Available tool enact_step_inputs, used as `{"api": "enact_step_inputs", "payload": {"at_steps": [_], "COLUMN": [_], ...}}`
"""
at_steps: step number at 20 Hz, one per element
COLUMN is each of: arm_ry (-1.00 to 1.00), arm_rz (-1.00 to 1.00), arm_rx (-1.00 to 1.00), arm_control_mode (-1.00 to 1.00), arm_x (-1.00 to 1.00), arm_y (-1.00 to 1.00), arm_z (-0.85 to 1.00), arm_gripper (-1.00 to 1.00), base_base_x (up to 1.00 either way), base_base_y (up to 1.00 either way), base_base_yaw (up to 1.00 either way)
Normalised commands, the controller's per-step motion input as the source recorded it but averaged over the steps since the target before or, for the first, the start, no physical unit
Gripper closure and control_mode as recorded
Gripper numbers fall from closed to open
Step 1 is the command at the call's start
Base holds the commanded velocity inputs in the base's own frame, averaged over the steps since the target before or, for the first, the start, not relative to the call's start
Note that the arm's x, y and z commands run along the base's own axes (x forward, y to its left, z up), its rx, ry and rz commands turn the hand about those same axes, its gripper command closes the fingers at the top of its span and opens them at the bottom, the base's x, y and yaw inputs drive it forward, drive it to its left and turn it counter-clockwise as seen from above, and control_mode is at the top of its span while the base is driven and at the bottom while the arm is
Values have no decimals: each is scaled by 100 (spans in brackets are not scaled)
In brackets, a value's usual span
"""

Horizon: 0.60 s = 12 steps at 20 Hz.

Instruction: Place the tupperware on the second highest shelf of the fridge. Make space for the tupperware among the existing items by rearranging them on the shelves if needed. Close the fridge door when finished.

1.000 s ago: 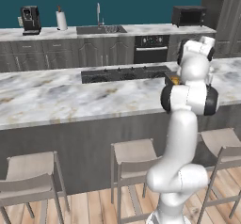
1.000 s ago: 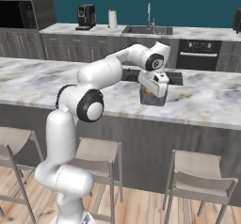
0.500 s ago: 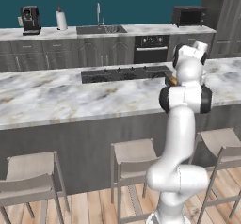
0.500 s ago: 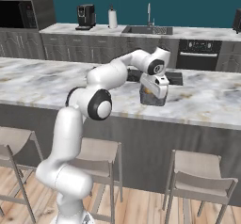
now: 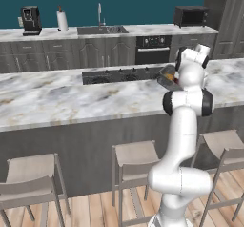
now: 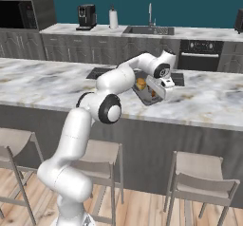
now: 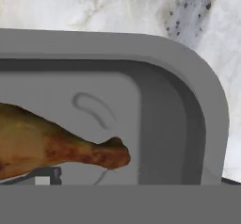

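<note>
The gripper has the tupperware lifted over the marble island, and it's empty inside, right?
Not empty. The hand view shows browned food lying inside the tupperware, and the right base view shows orange lumps in it. The rest holds: the tub is tilted at the gripper, over the marble island.

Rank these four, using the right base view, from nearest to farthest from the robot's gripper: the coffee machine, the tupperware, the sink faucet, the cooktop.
1. The tupperware, at the gripper, above the marble island.
2. The cooktop, on the island just behind it.
3. The sink faucet, on the back counter.
4. The coffee machine, far left on the back counter.
</note>
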Motion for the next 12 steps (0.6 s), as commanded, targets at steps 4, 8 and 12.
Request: {"api": "enact_step_inputs", "payload": {"at_steps": [4,8,12], "arm_ry": [-7,-6,-2], "arm_rz": [0,0,0], "arm_rx": [-10,-5,-1], "arm_control_mode": [-100,-100,-100], "arm_x": [14,21,4], "arm_y": [11,21,14], "arm_z": [-79,-35,-6], "arm_gripper": [100,100,100], "base_base_x": [0,0,0], "base_base_y": [0,0,0], "base_base_yaw": [0,0,0]}}
